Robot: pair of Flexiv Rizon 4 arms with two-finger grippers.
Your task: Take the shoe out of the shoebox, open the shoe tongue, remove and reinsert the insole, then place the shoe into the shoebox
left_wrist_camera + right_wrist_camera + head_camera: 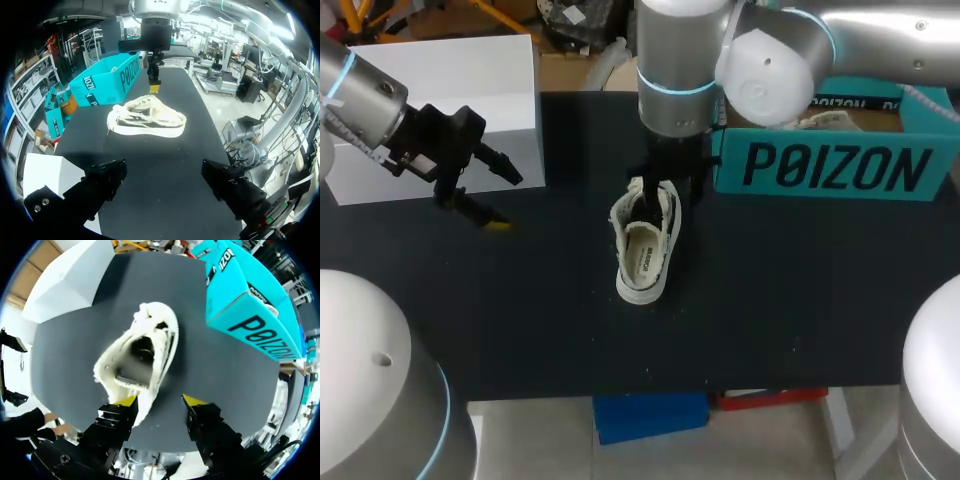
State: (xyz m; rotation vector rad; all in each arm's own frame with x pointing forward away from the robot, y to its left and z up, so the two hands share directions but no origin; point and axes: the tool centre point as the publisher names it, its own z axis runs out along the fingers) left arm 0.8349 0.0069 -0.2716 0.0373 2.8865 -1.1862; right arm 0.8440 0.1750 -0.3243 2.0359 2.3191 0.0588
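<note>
The table point(800, 300) has a flat, matt black top. The shoe point(645, 245) stands on its sole in the middle of it, out of the box, with its opening turned up. It is a low shoe of cream cloth with rough, frayed edges and a smooth white sole band. A pale insole point(642, 262) lies inside it.

Behind the shoe and to its right stands the shoebox point(835, 165), made of teal cardboard with sharp corners and open on top. Something pale shows over its rim, but I cannot tell what it is. Behind the shoe and to its left stands a plain white box point(440, 110).

The right gripper point(160, 402) hangs just over the back end of the shoe. Its fingers are spread, with that end of the shoe below and between the yellow tips. I cannot tell if one tip touches the cloth. The left gripper point(498, 195) is well apart from the shoe, to its left. It is spread wide and holds nothing.
</note>
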